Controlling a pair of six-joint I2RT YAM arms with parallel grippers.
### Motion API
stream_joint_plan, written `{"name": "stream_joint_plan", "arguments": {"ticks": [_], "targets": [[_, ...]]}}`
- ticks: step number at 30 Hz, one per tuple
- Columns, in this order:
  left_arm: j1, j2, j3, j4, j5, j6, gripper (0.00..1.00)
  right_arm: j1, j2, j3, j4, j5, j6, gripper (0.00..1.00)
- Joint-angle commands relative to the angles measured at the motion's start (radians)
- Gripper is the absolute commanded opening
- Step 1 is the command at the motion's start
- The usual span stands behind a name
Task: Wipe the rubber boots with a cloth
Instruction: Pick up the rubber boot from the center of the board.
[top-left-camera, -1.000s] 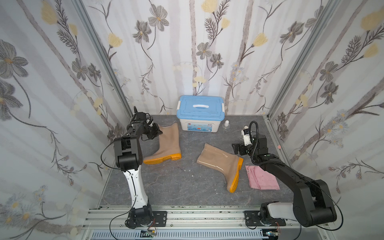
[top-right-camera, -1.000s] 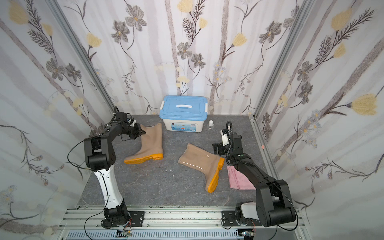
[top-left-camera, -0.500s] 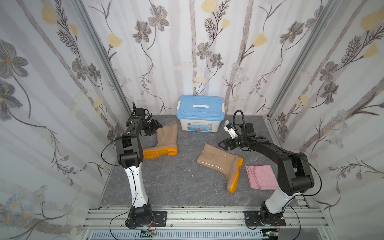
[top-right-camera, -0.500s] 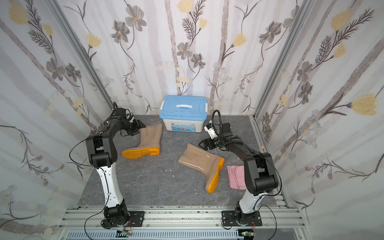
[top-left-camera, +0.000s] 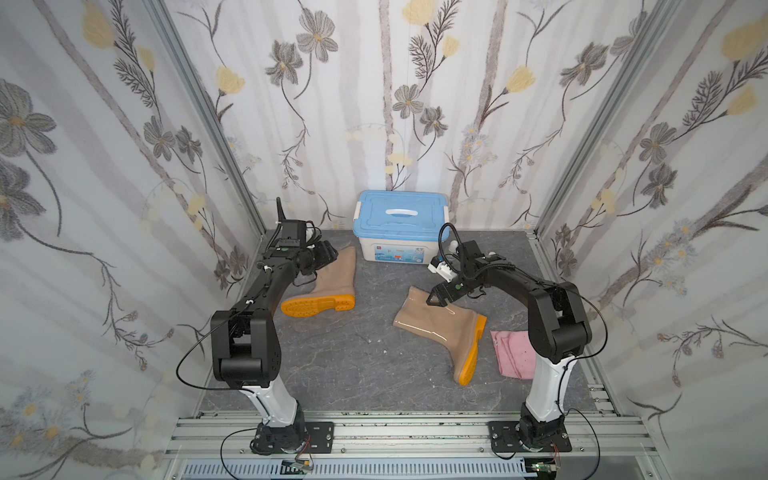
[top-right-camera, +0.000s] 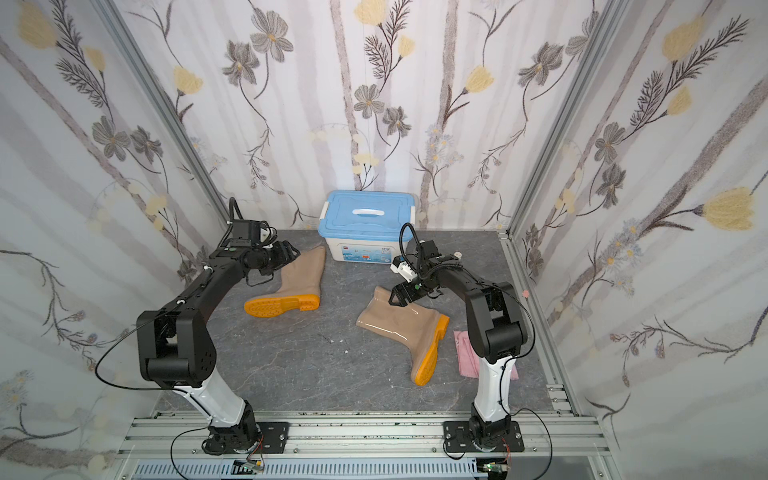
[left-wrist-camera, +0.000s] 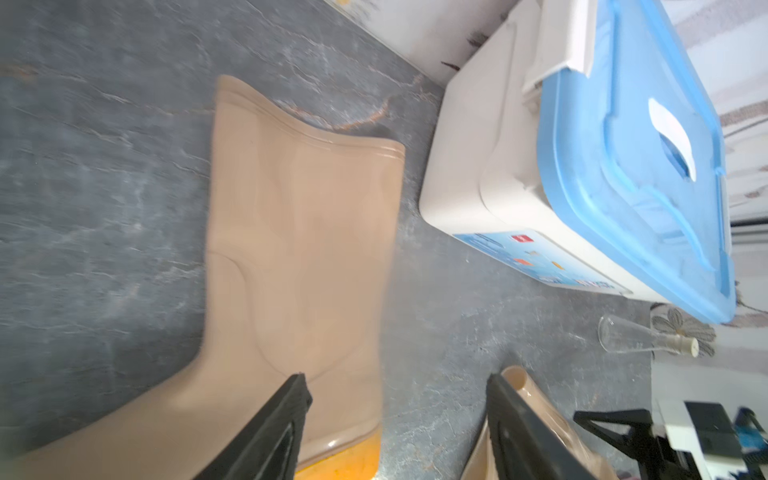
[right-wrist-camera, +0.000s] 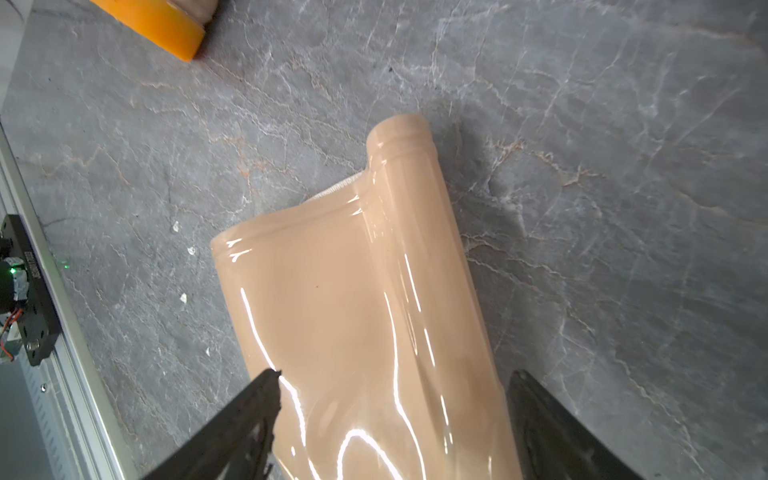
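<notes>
Right gripper (top-left-camera: 433, 300), jaws spread, straddles the toppled boot (top-left-camera: 440, 332), likely to steady it. The left gripper (top-left-camera: 326, 254) gapes empty, and the cloth (top-left-camera: 513, 353) lies unused.

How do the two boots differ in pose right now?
Left boot lies with its treaded sole facing the front rail, shaft top beside the blue-lidded box; right boot lies with its sole facing the pink cloth, toe toward the rail. The open left hand sits near the left boot's shaft; the open right hand straddles the right boot's shaft. Both are tan with orange soles, lying down.
</notes>
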Motion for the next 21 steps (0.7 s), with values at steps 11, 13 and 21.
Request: {"name": "stream_joint_plan", "arguments": {"ticks": [11, 13, 21], "targets": [[-0.118, -0.129, -0.15, 0.073, 0.096, -0.035, 0.71, 0.052, 0.124, 0.189, -0.256, 0.053, -0.097, 0.63], [-0.122, -0.143, -0.162, 0.083, 0.106, -0.04, 0.71, 0.053, 0.1, 0.171, -0.272, 0.047, -0.094, 0.51], [-0.123, -0.134, -0.166, 0.093, 0.13, -0.036, 0.71, 0.051, -0.063, 0.032, -0.28, 0.087, -0.057, 0.0]]}}
